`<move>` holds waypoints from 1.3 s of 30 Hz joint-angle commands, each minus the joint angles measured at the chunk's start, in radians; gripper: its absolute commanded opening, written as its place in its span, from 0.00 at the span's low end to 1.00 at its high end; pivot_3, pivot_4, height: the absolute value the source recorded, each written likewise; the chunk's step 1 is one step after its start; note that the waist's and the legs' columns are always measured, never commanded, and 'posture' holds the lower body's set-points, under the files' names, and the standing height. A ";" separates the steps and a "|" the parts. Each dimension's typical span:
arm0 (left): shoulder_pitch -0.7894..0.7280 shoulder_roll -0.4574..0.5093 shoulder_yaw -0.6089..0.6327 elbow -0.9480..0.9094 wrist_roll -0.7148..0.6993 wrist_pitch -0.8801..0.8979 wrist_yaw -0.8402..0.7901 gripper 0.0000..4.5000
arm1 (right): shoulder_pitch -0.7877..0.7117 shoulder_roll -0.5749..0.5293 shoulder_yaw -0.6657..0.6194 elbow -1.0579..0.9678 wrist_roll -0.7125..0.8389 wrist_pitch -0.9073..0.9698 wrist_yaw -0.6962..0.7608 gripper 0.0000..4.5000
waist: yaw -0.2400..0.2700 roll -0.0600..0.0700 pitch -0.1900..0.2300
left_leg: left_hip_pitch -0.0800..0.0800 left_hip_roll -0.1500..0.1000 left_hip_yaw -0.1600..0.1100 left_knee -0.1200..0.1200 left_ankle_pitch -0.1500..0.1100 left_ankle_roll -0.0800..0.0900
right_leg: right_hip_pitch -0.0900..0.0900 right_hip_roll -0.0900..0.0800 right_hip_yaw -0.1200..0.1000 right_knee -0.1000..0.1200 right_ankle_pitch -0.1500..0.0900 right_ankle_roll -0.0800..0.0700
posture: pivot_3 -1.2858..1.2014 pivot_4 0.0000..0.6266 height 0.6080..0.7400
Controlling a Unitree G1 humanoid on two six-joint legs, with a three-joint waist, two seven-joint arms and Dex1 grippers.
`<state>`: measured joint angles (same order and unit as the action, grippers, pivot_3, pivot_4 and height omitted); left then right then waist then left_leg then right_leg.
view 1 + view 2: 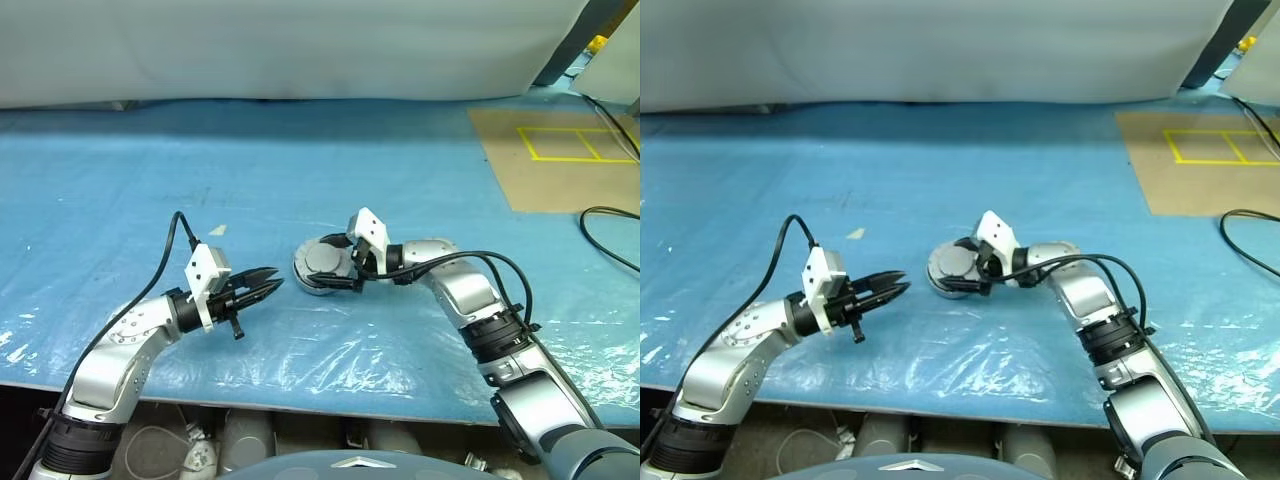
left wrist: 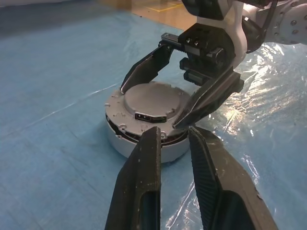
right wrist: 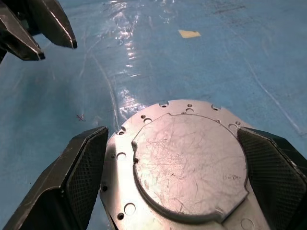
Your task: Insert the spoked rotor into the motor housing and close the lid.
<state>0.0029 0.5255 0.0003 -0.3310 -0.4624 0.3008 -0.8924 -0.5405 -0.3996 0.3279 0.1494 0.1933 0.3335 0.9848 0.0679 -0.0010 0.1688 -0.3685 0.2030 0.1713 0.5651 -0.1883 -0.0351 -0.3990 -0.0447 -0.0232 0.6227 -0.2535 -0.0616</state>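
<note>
While round grey metal lid sits on grey motor housing, right gripper straddles it, fingers spread; left gripper, nearly closed and empty, waits left.

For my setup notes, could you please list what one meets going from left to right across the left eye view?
Left gripper → lid sitting on the motor housing → right gripper straddling the lid → brown board with yellow tape → black cable.
</note>
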 commanded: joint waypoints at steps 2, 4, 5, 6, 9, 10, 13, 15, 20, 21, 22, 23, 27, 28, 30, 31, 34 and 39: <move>0.009 0.006 0.000 -0.021 0.006 -0.031 -0.005 0.21 | -0.005 0.005 0.008 0.043 -0.044 -0.060 0.004 1.00 | 0.000 0.000 0.000 | 0.000 0.000 0.000 0.000 0.000 0.000 | 0.000 0.000 0.000 0.000 0.000 0.000 | 0.52 0.24 1.00; 0.016 0.008 -0.002 -0.020 0.008 -0.036 -0.006 0.21 | -0.001 0.008 0.006 0.056 -0.051 -0.070 0.008 1.00 | 0.000 0.000 0.000 | 0.000 0.000 0.000 0.000 0.000 0.000 | 0.000 0.000 0.000 0.000 0.000 0.000 | 0.52 0.24 1.00; 0.018 0.008 -0.002 -0.020 0.009 -0.038 -0.006 0.21 | 0.001 0.008 0.007 0.061 -0.054 -0.073 0.011 1.00 | 0.000 0.000 0.000 | 0.001 0.000 0.000 0.001 0.000 0.000 | 0.001 0.000 0.000 0.001 0.000 0.000 | 0.52 0.24 1.00; 0.019 0.007 -0.001 -0.019 0.008 -0.038 -0.004 0.21 | 0.002 0.006 0.009 0.066 -0.064 -0.083 0.009 1.00 | 0.000 0.000 0.000 | 0.001 0.000 0.000 0.001 0.000 0.000 | 0.001 0.000 0.000 0.001 0.000 0.000 | 0.52 0.24 1.00; 0.018 0.002 0.000 -0.019 0.007 -0.039 0.002 0.21 | 0.005 0.005 0.008 0.072 -0.067 -0.098 0.014 1.00 | 0.000 0.000 0.000 | 0.001 0.000 0.000 0.001 0.000 0.000 | 0.002 0.000 0.000 0.001 0.000 0.000 | 0.52 0.24 1.00; 0.019 0.003 -0.001 -0.018 0.009 -0.040 0.001 0.21 | 0.005 0.004 0.006 0.073 -0.065 -0.102 0.019 0.96 | 0.000 0.000 0.000 | 0.002 0.000 0.000 0.002 0.000 0.000 | 0.002 0.000 0.000 0.001 0.000 0.000 | 0.52 0.24 1.00; 0.020 0.003 -0.002 -0.017 0.009 -0.040 0.001 0.21 | 0.013 0.001 0.004 0.055 -0.049 -0.103 0.047 0.80 | 0.000 0.000 0.000 | 0.002 0.000 0.000 0.002 0.000 0.000 | 0.002 0.000 0.000 0.001 0.000 0.000 | 0.52 0.24 1.00; 0.020 0.002 -0.001 -0.015 0.011 -0.041 0.003 0.21 | 0.015 0.007 0.004 0.039 -0.043 -0.084 0.048 0.67 | 0.000 0.000 0.000 | 0.002 0.000 0.000 0.002 0.000 0.000 | 0.002 0.000 0.000 0.001 0.000 0.000 | 0.52 0.24 1.00; 0.020 0.001 0.000 -0.017 0.010 -0.040 0.004 0.21 | 0.006 0.032 -0.013 0.019 -0.020 -0.031 0.033 0.66 | -0.001 0.000 0.000 | 0.002 0.001 0.000 0.001 0.000 0.000 | 0.002 0.000 0.000 0.001 0.000 0.000 | 0.52 0.24 1.00; 0.020 0.000 0.001 -0.017 0.009 -0.040 0.005 0.21 | 0.002 0.039 -0.021 0.017 -0.013 -0.020 0.030 0.66 | -0.002 0.000 0.000 | 0.002 0.001 0.000 0.001 0.000 0.000 | 0.002 0.001 0.000 0.001 0.000 0.000 | 0.52 0.24 1.00; 0.019 0.000 0.002 -0.017 0.009 -0.040 0.005 0.21 | 0.000 0.043 -0.024 0.016 -0.013 -0.017 0.028 0.66 | -0.003 0.000 0.000 | 0.002 0.001 0.000 0.001 0.000 0.000 | 0.002 0.001 0.000 0.001 0.000 0.000 | 0.52 0.24 1.00; 0.020 -0.001 0.003 -0.016 0.009 -0.041 0.007 0.21 | -0.004 0.048 -0.026 0.012 -0.013 -0.012 0.026 0.66 | -0.004 0.000 0.000 | 0.002 0.001 0.000 0.001 0.000 0.000 | 0.002 0.001 0.000 0.001 0.000 0.000 | 0.52 0.24 1.00; 0.026 -0.005 0.006 -0.019 0.010 -0.041 0.016 0.21 | -0.023 0.067 -0.038 -0.012 -0.017 0.003 0.016 0.66 | -0.008 0.000 0.000 | 0.002 0.002 0.000 0.001 0.000 0.000 | 0.002 0.001 0.000 0.001 0.000 0.000 | 0.52 0.24 1.00; 0.027 -0.005 0.007 -0.019 0.010 -0.040 0.019 0.21 | -0.025 0.060 -0.030 -0.018 -0.035 -0.010 0.016 0.66 | -0.010 0.000 0.000 | 0.002 0.002 0.000 0.001 0.000 0.000 | 0.002 0.002 0.000 0.001 0.000 0.000 | 0.52 0.24 1.00; 0.031 0.000 0.009 -0.014 0.017 -0.047 0.020 0.21 | -0.025 0.046 -0.022 -0.044 -0.055 -0.022 0.016 0.66 | -0.012 0.000 0.000 | 0.002 0.002 0.000 0.001 0.000 0.000 | 0.002 0.002 0.000 0.001 0.000 0.000 | 0.52 0.24 1.00; 0.033 0.000 0.013 -0.014 0.016 -0.046 0.023 0.21 | -0.029 0.038 -0.017 -0.055 -0.068 -0.031 0.014 0.66 | -0.013 0.000 0.000 | 0.001 0.002 0.000 0.001 0.000 0.000 | 0.001 0.002 0.000 0.001 0.000 0.000 | 0.52 0.24 1.00; 0.036 0.000 0.023 -0.018 0.006 -0.041 0.029 0.21 | -0.037 0.022 0.001 -0.077 -0.094 -0.046 0.017 0.66 | -0.017 0.000 0.000 | 0.000 0.001 0.000 0.001 0.000 0.000 | 0.001 0.002 0.000 0.001 0.000 0.000 | 0.52 0.24 1.00; 0.037 0.005 0.028 -0.017 0.005 -0.040 0.031 0.21 | -0.068 0.032 0.027 -0.094 -0.138 -0.062 -0.008 0.66 | -0.021 0.000 0.000 | 0.000 0.001 0.000 0.001 0.000 0.000 | 0.000 0.002 0.000 0.001 0.000 0.000 | 0.52 0.24 1.00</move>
<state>0.0384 0.5238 0.0022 -0.3289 -0.4451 0.2729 -0.8639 -0.5778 -0.3805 0.3626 0.1158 0.0534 0.2956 0.9894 0.0467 -0.0012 0.1686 -0.3681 0.2045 0.1713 0.5665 -0.1884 -0.0350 -0.3986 -0.0431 -0.0228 0.6236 -0.2534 -0.0618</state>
